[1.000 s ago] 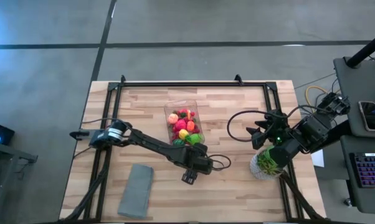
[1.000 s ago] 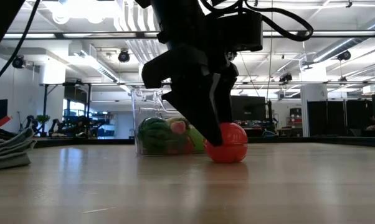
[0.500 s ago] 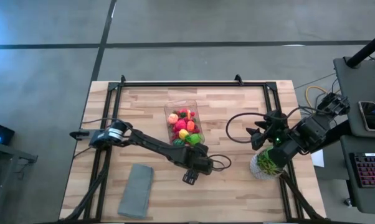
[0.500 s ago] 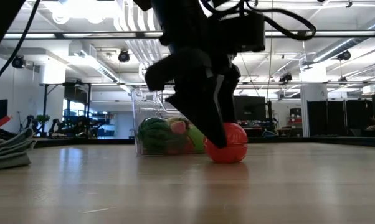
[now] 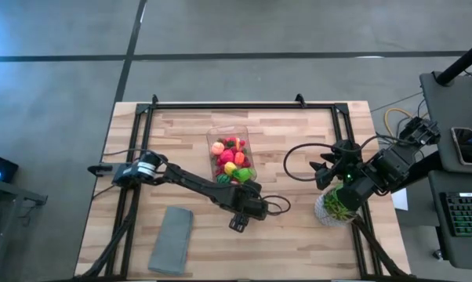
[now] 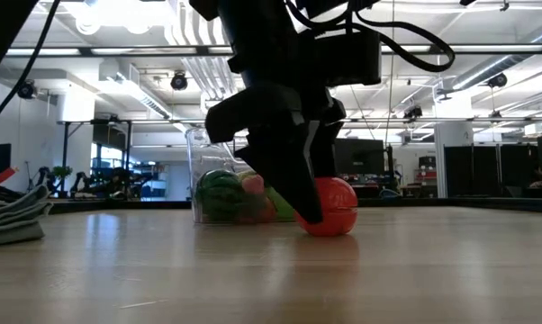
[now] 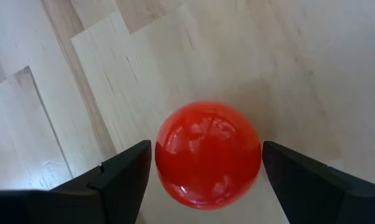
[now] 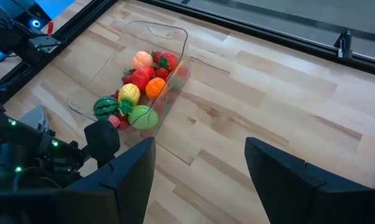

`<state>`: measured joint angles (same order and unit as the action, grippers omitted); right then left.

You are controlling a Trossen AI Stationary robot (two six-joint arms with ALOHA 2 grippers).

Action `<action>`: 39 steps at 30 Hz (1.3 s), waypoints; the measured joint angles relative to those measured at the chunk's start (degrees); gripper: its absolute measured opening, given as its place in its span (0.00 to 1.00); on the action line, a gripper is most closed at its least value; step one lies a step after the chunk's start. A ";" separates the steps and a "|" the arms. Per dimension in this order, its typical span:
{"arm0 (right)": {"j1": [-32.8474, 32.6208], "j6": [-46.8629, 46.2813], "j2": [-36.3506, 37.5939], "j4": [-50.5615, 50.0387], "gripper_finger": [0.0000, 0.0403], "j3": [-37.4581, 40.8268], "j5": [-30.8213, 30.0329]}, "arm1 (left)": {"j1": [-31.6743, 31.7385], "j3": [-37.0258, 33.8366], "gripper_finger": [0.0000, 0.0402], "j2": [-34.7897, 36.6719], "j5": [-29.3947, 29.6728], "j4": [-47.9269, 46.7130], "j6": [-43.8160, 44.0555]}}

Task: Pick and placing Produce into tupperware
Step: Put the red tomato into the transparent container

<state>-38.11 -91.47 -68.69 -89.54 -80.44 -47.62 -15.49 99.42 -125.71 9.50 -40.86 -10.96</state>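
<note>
Fingers (image 7: 206, 171) of left arm open, straddling red ball (image 7: 207, 154)

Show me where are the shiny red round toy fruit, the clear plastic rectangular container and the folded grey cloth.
red toy fruit (image 7: 207, 154), left wrist view, its middle.
clear plastic container (image 8: 175, 32), right wrist view, its far rim.
grey cloth (image 5: 170, 239), high view, its middle.

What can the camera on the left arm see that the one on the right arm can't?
Only the left wrist view shows the red ball on the wood, sitting between the open left gripper. Only the right wrist view shows the clear tupperware with fruit inside, like the little watermelon, seen past the open right gripper, plus the left arm farther off. Both show the wooden table.
</note>
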 joint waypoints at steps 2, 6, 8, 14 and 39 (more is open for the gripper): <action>0.00 -0.03 0.00 0.00 0.60 0.01 0.00 | 0.00 0.00 0.72 0.00 -0.11 -0.02 0.00; 0.00 0.03 0.00 -0.02 0.60 0.01 0.00 | 0.02 -0.04 0.72 0.00 -0.09 -0.13 -1.14; 0.00 0.05 0.00 -0.02 0.59 0.00 0.00 | 0.02 -0.21 0.72 0.00 0.14 -0.10 -1.58; 0.00 0.17 0.00 -0.04 0.59 0.01 0.00 | 0.07 -0.39 0.70 0.00 0.63 -0.09 -1.82; 0.00 0.16 0.00 -0.17 0.59 0.01 0.02 | 0.19 13.58 0.61 6.18 14.92 -0.35 1.58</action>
<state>-38.11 -91.31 -68.69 -89.71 -80.42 -47.59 -15.29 113.00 -119.53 24.42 -41.21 -9.38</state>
